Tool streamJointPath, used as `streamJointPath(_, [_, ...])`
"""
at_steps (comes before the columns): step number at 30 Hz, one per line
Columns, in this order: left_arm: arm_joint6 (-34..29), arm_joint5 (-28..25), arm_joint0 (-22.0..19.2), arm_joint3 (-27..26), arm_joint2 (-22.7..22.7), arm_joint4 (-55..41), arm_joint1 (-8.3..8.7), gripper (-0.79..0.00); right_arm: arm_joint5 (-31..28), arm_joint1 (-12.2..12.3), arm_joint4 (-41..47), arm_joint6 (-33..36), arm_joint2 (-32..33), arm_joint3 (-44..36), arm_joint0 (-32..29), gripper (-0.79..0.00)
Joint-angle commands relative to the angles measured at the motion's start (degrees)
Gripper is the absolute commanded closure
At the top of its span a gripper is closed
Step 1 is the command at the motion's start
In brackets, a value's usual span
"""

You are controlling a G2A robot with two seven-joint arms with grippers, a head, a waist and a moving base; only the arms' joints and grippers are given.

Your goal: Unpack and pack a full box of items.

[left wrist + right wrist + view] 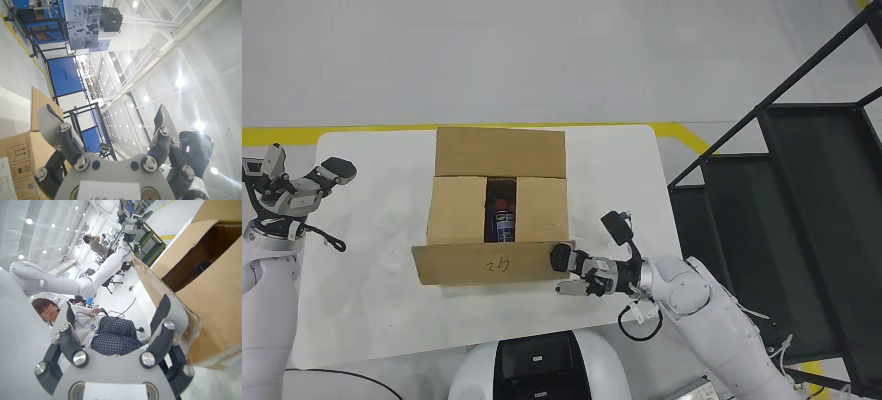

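box [500, 205]: bottle [504, 215] inside | right hand [564, 272]: open at front flap [487, 263] corner, probably to swing it | left hand [307, 166]: open, parked clear

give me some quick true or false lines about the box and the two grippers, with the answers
1. The box stands on the white table. True.
2. The box is sealed shut. False: its flaps are open, and a gap between the two side flaps shows a bottle inside.
3. The right gripper is at the corner of the front flap, jaws open. True.
4. The left gripper holds a bottle. False: its jaws are open and empty, off to the side of the box.
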Motion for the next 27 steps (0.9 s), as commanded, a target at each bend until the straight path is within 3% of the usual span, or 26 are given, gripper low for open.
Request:
streamJointPath(1, [0.0,0.0,0.0,0.0,0.0,0.0,0.0,-0.785,1.68,-0.17,-1.54,-1.52,-0.57,1.42,1.13,-0.785])
streamJointPath(7, [0.46,0.01,0.09,-0.44,0.03,0.81,0.02,-0.785,6.96,-0.83,-6.64,-3.9,-4.03,3.91,4.27,-0.785])
streamJointPath(11, [6.19,-1.68,-1.28,-0.57,0.27,7.08,-0.01,-0.785,8.47,-1.15,-7.53,-3.8,-6.3,4.58,5.72,-0.785])
streamJointPath(18, [11.08,-2.69,-9.8,6.93,7.66,14.41,-1.47,-0.785,8.98,-1.36,-7.95,-4.59,-8.16,4.18,6.51,-0.785])
streamJointPath(27, [9.96,-6.81,-21.63,20.68,17.01,17.53,-4.36,-0.785,8.18,-1.26,-6.85,-5.43,-8.61,3.6,6.67,-0.785])
